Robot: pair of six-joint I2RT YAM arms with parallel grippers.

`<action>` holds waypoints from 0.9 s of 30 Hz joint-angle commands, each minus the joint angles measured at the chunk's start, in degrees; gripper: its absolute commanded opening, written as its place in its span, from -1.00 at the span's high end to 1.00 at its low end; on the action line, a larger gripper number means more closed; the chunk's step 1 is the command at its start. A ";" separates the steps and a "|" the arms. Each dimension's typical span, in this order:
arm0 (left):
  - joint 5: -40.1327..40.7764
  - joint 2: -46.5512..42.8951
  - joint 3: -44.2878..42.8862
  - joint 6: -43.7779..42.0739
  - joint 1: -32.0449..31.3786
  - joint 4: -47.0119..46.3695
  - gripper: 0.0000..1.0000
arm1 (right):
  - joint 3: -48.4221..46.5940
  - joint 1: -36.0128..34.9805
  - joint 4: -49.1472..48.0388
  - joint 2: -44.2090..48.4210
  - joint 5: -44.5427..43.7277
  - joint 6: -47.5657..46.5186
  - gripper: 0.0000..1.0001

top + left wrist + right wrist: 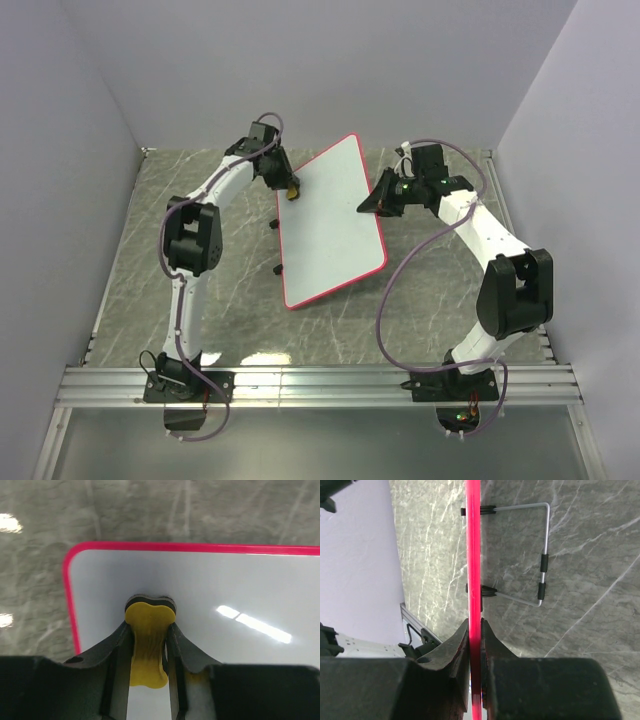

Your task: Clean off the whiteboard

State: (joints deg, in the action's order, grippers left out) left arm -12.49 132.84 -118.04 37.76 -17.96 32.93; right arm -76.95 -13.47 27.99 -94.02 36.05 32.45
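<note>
- The left gripper (289, 190) was closed tight on a yellow eraser (149, 616). The eraser was pressed against the whiteboard (330, 220) near a rounded corner, at the board's 10 o'clock in the top view.
- The whiteboard sat mid-table (230, 300), its long axis running from 12 to 6 o'clock and its face plain white.
- The right gripper (372, 206) was clamped shut on the board's red-pink rim at its 3 o'clock edge.
- A bent wire stand (544, 555) met that rim at two black ends.
</note>
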 commanded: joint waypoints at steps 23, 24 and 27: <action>0.79 -15.42 6.42 -0.23 -19.32 -0.42 0.99 | -1.28 -3.40 2.34 -4.60 0.07 -2.30 1.00; 0.80 -15.41 6.59 0.38 -18.53 -0.58 0.99 | -1.01 -3.40 2.25 -4.07 -0.02 -2.30 1.00; 1.33 -17.08 13.50 1.26 -14.14 -3.21 0.99 | 0.04 -3.40 1.98 -3.02 -0.37 -2.30 1.00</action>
State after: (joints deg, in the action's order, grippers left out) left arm -11.18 116.25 -108.51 37.10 -35.35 29.71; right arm -79.11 -13.61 28.88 -95.90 37.10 31.92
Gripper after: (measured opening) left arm 0.335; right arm 0.138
